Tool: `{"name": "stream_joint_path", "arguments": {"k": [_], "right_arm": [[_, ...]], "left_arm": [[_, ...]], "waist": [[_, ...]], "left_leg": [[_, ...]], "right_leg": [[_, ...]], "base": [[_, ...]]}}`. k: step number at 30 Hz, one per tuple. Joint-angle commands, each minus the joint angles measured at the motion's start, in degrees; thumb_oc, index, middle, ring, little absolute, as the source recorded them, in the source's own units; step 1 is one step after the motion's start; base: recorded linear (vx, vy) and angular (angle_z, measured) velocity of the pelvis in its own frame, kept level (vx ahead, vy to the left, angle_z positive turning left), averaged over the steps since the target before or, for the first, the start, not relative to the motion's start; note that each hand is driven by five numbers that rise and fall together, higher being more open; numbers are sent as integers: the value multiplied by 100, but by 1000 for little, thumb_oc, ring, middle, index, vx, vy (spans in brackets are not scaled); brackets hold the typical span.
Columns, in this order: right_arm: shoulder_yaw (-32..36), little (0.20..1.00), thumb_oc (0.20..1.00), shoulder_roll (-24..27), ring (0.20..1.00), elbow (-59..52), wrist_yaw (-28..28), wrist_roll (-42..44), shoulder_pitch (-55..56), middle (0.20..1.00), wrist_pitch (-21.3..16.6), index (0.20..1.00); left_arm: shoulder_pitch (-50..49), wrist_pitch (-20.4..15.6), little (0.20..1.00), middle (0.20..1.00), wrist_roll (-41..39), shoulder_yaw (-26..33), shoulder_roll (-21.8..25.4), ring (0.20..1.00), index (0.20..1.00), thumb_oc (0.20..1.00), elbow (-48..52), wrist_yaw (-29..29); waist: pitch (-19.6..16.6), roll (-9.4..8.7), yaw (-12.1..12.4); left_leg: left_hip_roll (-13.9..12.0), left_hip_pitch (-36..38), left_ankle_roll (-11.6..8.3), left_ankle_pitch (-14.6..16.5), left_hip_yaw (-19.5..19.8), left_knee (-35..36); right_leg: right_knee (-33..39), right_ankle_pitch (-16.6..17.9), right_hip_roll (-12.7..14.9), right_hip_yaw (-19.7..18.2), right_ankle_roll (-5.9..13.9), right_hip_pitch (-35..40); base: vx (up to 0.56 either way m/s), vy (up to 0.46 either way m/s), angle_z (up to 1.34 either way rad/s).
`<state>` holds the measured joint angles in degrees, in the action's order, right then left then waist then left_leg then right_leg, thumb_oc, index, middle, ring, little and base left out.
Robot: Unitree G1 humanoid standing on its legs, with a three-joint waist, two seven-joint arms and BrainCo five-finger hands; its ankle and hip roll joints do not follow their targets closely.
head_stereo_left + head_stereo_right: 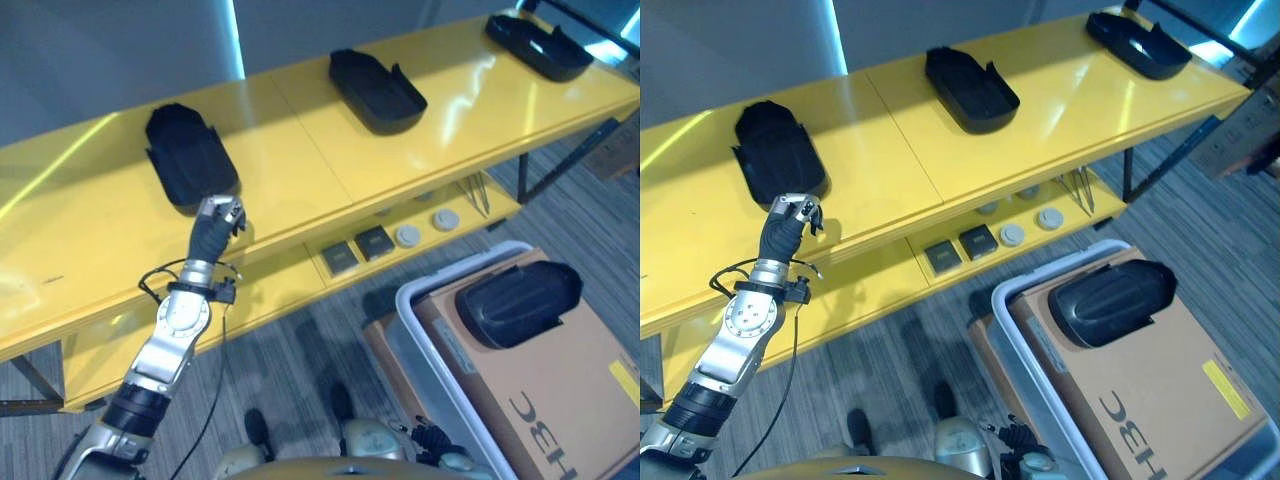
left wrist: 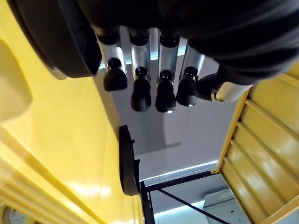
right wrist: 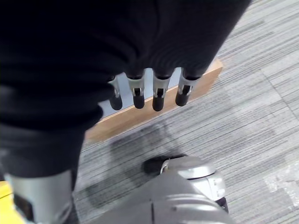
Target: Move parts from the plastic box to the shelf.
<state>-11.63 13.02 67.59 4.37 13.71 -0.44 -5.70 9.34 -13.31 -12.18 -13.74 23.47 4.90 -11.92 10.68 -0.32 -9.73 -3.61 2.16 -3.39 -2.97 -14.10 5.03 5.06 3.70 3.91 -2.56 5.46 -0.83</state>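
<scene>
Three black moulded parts lie on the yellow shelf point(image 1: 300, 150): one at the left point(image 1: 188, 155), one in the middle point(image 1: 376, 90), one at the far right point(image 1: 538, 45). A fourth black part point(image 1: 518, 300) rests on a cardboard box point(image 1: 560, 390) inside the plastic box point(image 1: 430, 345) at the lower right. My left hand point(image 1: 218, 222) is at the shelf's front edge, just in front of the left part, with relaxed fingers point(image 2: 140, 88) holding nothing. The left part point(image 2: 56, 42) shows close beside them. My right hand point(image 3: 159, 93) hangs open above the carpet.
The lower shelf carries two small dark square pieces point(image 1: 357, 250), several grey discs point(image 1: 425, 228) and thin metal tools point(image 1: 480, 192). Striped grey carpet point(image 1: 300, 360) lies between the shelf and the box. A dark frame leg point(image 1: 565, 160) stands at the shelf's right end.
</scene>
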Motion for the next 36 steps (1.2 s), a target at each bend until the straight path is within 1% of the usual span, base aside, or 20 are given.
{"name": "stream_joint_path", "arguments": {"k": [1, 4, 6, 9, 10, 11, 13, 16, 19, 21, 22, 23, 25, 26, 27, 29, 31, 33, 34, 36], "right_arm": [[57, 1000, 1000, -46, 1000, 81, 305, -190, 201, 1000, 38, 1000], [156, 1000, 1000, -86, 1000, 110, 351, -142, 232, 1000, 57, 1000], [192, 1000, 1000, -98, 1000, 86, 483, -183, 266, 1000, 54, 1000], [357, 1000, 1000, -121, 1000, 56, 646, -94, 279, 1000, 23, 1000], [432, 1000, 1000, -139, 1000, 169, 704, -134, 308, 1000, 46, 1000], [387, 1000, 1000, -105, 1000, 288, 743, -347, 353, 1000, 91, 1000], [291, 1000, 1000, -51, 1000, 582, 686, -718, 421, 1000, 220, 1000], [338, 1000, 1000, -43, 1000, 785, 686, -793, 433, 1000, 293, 1000], [366, 1000, 1000, -81, 1000, 809, 688, -700, 470, 1000, 256, 1000], [220, 1000, 1000, -58, 1000, 710, 682, -806, 432, 1000, 232, 1000], [-55, 1000, 1000, 10, 1000, 495, 652, -1007, 362, 1000, 194, 1000], [-59, 1000, 1000, 12, 1000, 488, 651, -1010, 360, 1000, 199, 1000], [-300, 1000, 1000, 120, 1000, 342, 700, -1236, 277, 1000, 170, 1000], [-347, 1000, 1000, 173, 1000, 245, 753, -1260, 218, 1000, 167, 1000], [-345, 1000, 1000, 174, 1000, 243, 753, -1261, 217, 1000, 169, 1000], [-329, 1000, 1000, 252, 1000, 8, 809, -1194, 161, 1000, 138, 1000], [-210, 1000, 1000, 414, 1000, -663, 885, -766, 51, 1000, -43, 1000], [-285, 1000, 1000, 537, 1000, -1043, 936, -812, -27, 1000, -137, 1000], [-270, 1000, 1000, 599, 1000, -1229, 974, -816, -40, 1000, -179, 1000], [-105, 1000, 1000, 657, 1000, -2056, 1074, -661, 104, 1000, -282, 1000]], "left_arm": [[214, -301, 1000, 1000, 1, -145, 52, 1000, 1000, 1000, 200, 269], [252, -293, 1000, 1000, 34, -263, 109, 1000, 1000, 1000, 241, 293], [348, -296, 1000, 1000, 186, -401, 145, 1000, 1000, 1000, 115, 200], [333, -286, 1000, 1000, 270, -369, 194, 1000, 1000, 1000, -7, 75], [346, -235, 1000, 1000, 371, -295, 240, 1000, 1000, 1000, -50, 17], [306, -231, 1000, 1000, 418, -241, 262, 1000, 1000, 1000, -44, 8], [99, -228, 1000, 1000, 464, -107, 298, 1000, 1000, 1000, -101, 56], [-177, -179, 1000, 1000, 440, 112, 240, 1000, 1000, 1000, -156, 69], [-494, -162, 1000, 1000, 387, 284, 90, 1000, 1000, 1000, -326, 52], [-612, -170, 1000, 1000, 223, 362, -41, 1000, 1000, 1000, -399, 49], [-649, -179, 1000, 1000, 140, 393, -104, 1000, 1000, 1000, -465, 48], [-644, -185, 1000, 1000, 138, 401, -105, 1000, 1000, 1000, -473, 49], [-587, -191, 1000, 1000, 159, 367, -132, 1000, 1000, 1000, -580, -56], [-572, -196, 1000, 1000, 179, 330, -149, 1000, 1000, 1000, -608, -104], [-567, -198, 1000, 1000, 180, 328, -151, 1000, 1000, 1000, -612, -105], [-572, -158, 1000, 1000, 215, 274, -228, 1000, 1000, 1000, -747, -228], [-697, -173, 1000, 1000, 238, 238, -328, 1000, 1000, 1000, -769, -376], [-696, -187, 1000, 1000, 263, 154, -358, 1000, 1000, 1000, -862, -439], [-672, -177, 1000, 1000, 232, 121, -385, 1000, 1000, 1000, -909, -450], [-684, -147, 1000, 1000, 239, 18, -375, 1000, 1000, 1000, -1016, -416]], "waist": [[-476, -59, -168], [-470, -111, -218], [-408, -228, -344], [-327, -273, -354], [-251, -206, -202], [-242, -184, -129], [-251, -140, 3], [-329, -178, 132], [-476, -146, 99], [-465, -98, 114], [-310, -82, 185], [-304, -61, 177], [-110, -62, 298], [-26, -60, 337], [-26, -56, 327], [6, -42, 362], [88, 151, 408], [162, 236, 538], [188, 267, 497], [224, 366, 322]], "left_leg": [[-54, 294, 27, 501, 186, -3], [50, 305, 106, 535, 160, -3], [164, 314, 205, 587, -13, -3], [99, 355, 210, 591, -266, -3], [-3, 401, 230, 566, -495, -3], [-39, 442, 244, 593, -642, -3], [-86, 576, 249, 675, -828, -3], [-69, 628, 210, 691, -1041, -40], [-110, 708, 151, 740, -1146, -216], [-195, 605, 73, 901, -1157, -870], [-529, 111, -204, 637, -1028, -2288], [-603, 47, -250, 670, -1002, -2418], [-783, -353, -424, 96, -778, -3089], [-712, -552, -506, -22, -539, -3244], [-716, -566, -509, -21, -525, -3255], [-369, -812, -398, 100, -67, -2796], [-216, -717, -214, 313, 655, -1245], [-125, -830, -233, 58, 1450, -695], [-173, -877, -269, -49, 1535, -577], [-266, -698, -268, -93, 1216, -330]], "right_leg": [[-158, 337, 568, 119, 615, -326], [-253, 440, 645, 21, 729, -418], [-460, 832, 675, -260, 939, -734], [-648, 920, 586, -32, 919, -988], [-972, 586, 725, 1014, 699, -1035], [-1112, 404, 787, 1457, 592, -963], [-1599, -7, 793, 1995, 522, -790], [-1142, -33, 785, 2447, 510, -363], [-741, -63, 499, 2075, 397, -237], [-483, -91, 411, 2009, 296, -49], [-226, -166, 266, 1826, 82, 191], [-203, -164, 218, 1833, 50, 199], [-34, -147, 201, 1829, -116, 340], [-14, -160, 205, 1762, -154, 355], [-15, -163, 202, 1773, -157, 353], [-6, -158, 296, 1648, -104, 299], [-28, -135, 330, 1256, 108, 181], [-43, -106, 284, 945, 155, 81], [-44, -100, 297, 879, 184, 36], [-73, -69, 297, 810, 226, -43]], "base": [[-78, 178, -5], [-94, 166, -8], [-134, 174, -35], [-88, 77, -83], [-80, 94, -119], [-92, 95, -146], [16, 29, -113], [24, -95, -81], [142, -196, -60], [186, -281, -51], [117, -315, -60], [97, -267, -64], [-35, -122, -53], [-66, -93, -56], [1, -17, -45], [48, 70, -30], [108, 249, -28], [84, 194, -78], [60, 149, -122], [11, 223, -129]]}}
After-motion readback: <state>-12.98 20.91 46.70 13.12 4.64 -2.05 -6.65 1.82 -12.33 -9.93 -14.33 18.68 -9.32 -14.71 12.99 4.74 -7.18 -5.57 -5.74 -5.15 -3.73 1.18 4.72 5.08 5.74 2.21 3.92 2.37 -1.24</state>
